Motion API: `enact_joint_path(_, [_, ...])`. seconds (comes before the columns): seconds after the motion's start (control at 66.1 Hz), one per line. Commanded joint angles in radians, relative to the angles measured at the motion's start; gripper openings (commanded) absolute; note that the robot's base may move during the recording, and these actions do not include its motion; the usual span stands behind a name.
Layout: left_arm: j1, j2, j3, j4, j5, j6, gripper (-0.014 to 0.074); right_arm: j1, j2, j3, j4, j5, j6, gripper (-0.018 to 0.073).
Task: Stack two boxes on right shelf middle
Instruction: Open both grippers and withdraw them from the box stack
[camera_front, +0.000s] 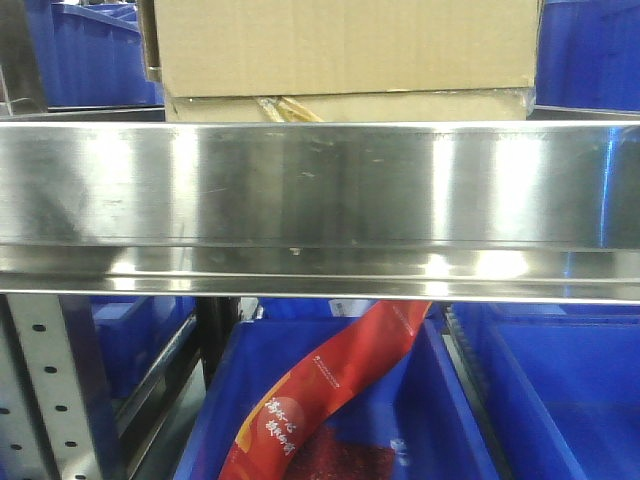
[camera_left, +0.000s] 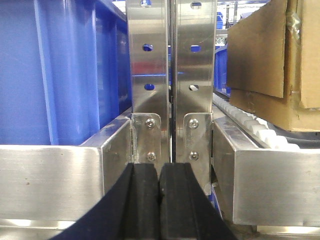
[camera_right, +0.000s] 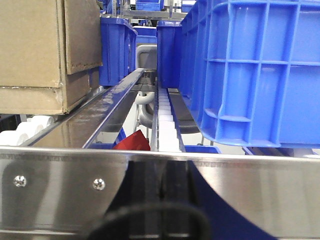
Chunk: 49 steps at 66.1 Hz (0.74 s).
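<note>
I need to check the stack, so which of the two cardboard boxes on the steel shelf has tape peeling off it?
The lower box, the thin strip under the large upper box; yellowish tape curls from its front, while the upper box's face shows none.

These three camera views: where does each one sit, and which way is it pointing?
Front view: level with the shelf, facing its shiny front lip, the boxes on top; no robot part shows.
Left wrist view: on the left arm, facing two perforated uprights; the left gripper shows, pads together.
Right wrist view: on the right arm, looking along the rollers beside a blue crate; the right gripper shows.
Shared: all three show the cardboard boxes.
</note>
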Motion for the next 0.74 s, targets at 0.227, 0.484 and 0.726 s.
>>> enact_joint_path(0.227, [0.003, -0.006, -0.002, -0.007, -0.017, 0.0, -0.0111, -0.006, -0.007, 0.001, 0.0, -0.009, 0.001, -0.0162])
enact_joint_path(0.484, [0.003, -0.006, -0.002, -0.007, -0.017, 0.0, -0.0111, -0.006, -0.007, 0.001, 0.0, -0.009, 0.001, -0.0162])
enact_joint_path(0.726, [0.003, -0.006, -0.002, -0.007, -0.017, 0.0, -0.0111, -0.006, -0.007, 0.001, 0.0, -0.009, 0.001, -0.0162])
